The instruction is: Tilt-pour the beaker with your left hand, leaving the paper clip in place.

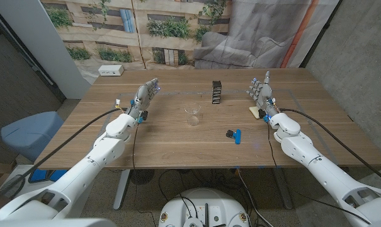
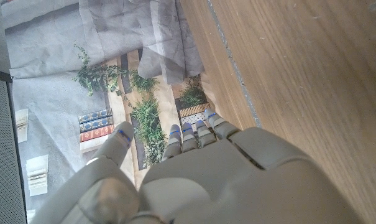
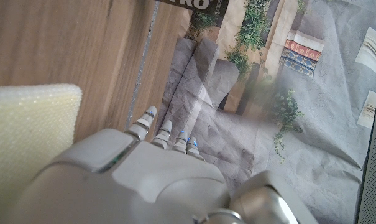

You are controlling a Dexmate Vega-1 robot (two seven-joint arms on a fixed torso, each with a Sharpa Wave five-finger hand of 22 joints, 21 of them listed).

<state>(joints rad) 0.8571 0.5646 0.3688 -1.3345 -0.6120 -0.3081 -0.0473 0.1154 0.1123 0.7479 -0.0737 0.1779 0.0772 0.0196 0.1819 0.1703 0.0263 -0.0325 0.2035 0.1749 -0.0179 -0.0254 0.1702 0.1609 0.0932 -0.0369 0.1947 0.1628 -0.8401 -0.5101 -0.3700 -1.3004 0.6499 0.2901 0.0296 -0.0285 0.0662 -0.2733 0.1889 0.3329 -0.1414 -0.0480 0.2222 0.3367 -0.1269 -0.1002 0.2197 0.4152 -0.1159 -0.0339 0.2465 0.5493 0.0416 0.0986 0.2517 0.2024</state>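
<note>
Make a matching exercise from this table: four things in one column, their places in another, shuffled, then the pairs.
Things:
1. clear glass beaker
2. blue and black binder clip
3. small black box
4. pale yellow sponge

Places:
A. beside the right hand
B. middle of the table
C. nearest the table's front edge
D. far side of the beaker

Pairs: 1-B, 2-C, 3-D, 4-A

The wooden counter (image 1: 165, 135) carries a clear beaker (image 1: 193, 116) at centre, a black-and-blue clip (image 1: 234, 134) lower right, a black box (image 1: 216, 92) above, a yellow sponge (image 1: 255, 112) right, and a white box (image 1: 111, 70) upper left.
</note>
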